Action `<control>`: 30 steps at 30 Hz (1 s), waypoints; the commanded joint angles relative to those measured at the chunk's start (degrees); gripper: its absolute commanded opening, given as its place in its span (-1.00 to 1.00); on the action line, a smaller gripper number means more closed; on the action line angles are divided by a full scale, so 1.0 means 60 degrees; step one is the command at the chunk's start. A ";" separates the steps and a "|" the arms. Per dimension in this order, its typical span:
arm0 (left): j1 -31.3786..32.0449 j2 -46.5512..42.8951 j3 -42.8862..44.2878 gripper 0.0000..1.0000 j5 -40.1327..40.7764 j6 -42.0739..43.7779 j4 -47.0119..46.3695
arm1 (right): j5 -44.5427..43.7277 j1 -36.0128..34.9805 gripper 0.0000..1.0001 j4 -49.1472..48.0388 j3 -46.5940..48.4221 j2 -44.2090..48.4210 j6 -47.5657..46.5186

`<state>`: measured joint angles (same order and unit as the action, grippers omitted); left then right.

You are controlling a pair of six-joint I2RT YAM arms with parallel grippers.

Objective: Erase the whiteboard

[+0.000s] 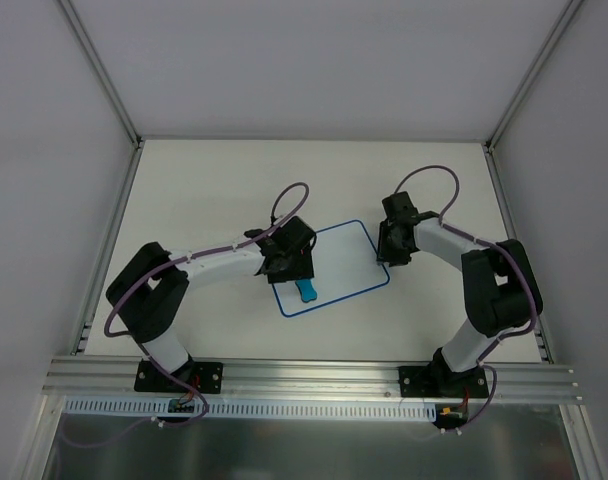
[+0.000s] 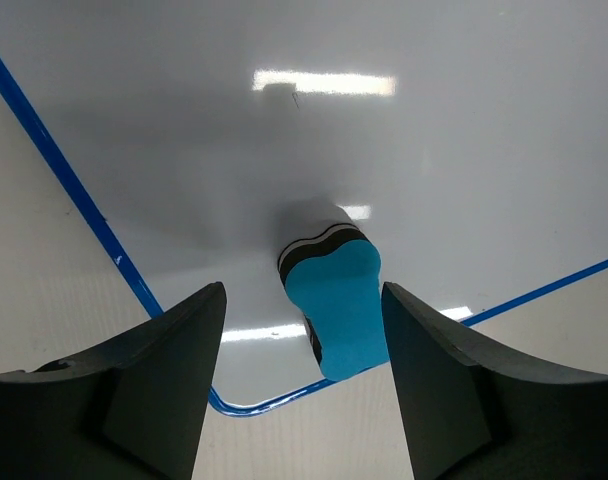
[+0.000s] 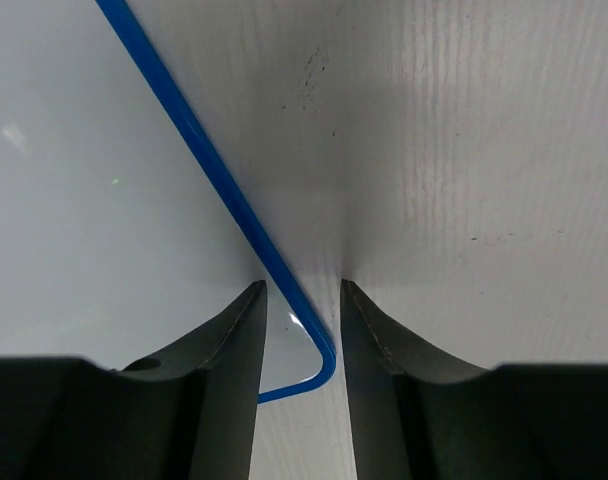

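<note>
Well, the left hand [image 2: 302,292] hangs over the near left part of the whiteboard [image 1: 346,252]. Its two fingers are spread wide and hold nothing. The blue eraser [image 2: 339,305] lies flat on the whiteboard right under that gap, close to the whiteboard's near edge. Its long way points out from the hand, so one finger stands beside each long side. I think the left hand only needs to go straight down and squeeze. It is much nearer to the eraser than the other hand is.

The whiteboard lies flat and a bit turned in the middle of the white surface [image 1: 204,190]. It looks almost clean. I see just one tiny dark mark, farther up the whiteboard from the eraser.

The right hand [image 3: 302,290] is at the whiteboard's right edge, near a round corner. Its fingers are close together, and the blue rim runs through the small gap between them. I cannot tell if it presses the whiteboard down.

The walls [image 1: 284,60] stand well away from the whiteboard, so I think there is room to wipe.
</note>
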<state>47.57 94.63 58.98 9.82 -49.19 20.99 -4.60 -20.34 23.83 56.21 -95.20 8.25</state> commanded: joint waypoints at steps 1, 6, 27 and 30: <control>0.0259 0.0268 0.0554 0.25 0.0311 0.0127 0.0456 | 0.0328 0.0021 -0.30 -0.0354 -0.0241 -0.0086 0.0060; 0.0479 0.0692 0.0877 0.23 0.0326 0.0185 0.0704 | 0.0430 0.0050 -0.56 -0.0413 -0.0476 0.0090 0.0134; 0.0729 0.1308 0.1273 -0.64 0.0749 0.0081 0.1349 | 0.0972 -0.0155 -0.76 -0.0398 -0.1150 0.0573 0.0646; 0.0554 0.1512 0.1536 -0.88 0.1144 0.0651 0.1466 | 0.0913 -0.0229 -0.78 -0.0398 -0.1164 0.0573 0.0632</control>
<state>51.64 102.26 65.54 12.56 -48.49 27.57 0.93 -20.80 19.03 50.76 -92.12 11.40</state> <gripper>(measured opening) 0.355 0.118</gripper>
